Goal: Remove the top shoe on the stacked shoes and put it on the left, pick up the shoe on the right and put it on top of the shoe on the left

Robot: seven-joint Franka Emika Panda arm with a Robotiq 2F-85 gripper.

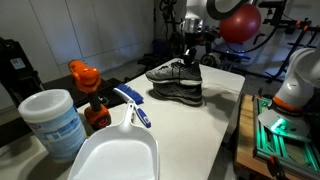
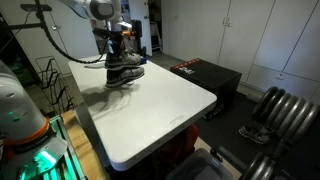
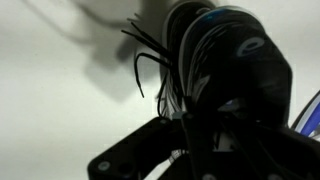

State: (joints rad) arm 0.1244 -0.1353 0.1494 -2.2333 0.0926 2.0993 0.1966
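Jaws: nearly shut. Black gripper (image 1: pixel 190 52) holds the top dark grey-black mesh sneaker (image 1: pixel 168 71), which lies stacked on the matching lower sneaker (image 1: pixel 180 96). Next calls for letting go of the top sneaker.

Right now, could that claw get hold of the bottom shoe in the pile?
Probably not. The top shoe lies over the bottom shoe, and the gripper sits right at the top one. Only the lower shoe's sides look exposed.
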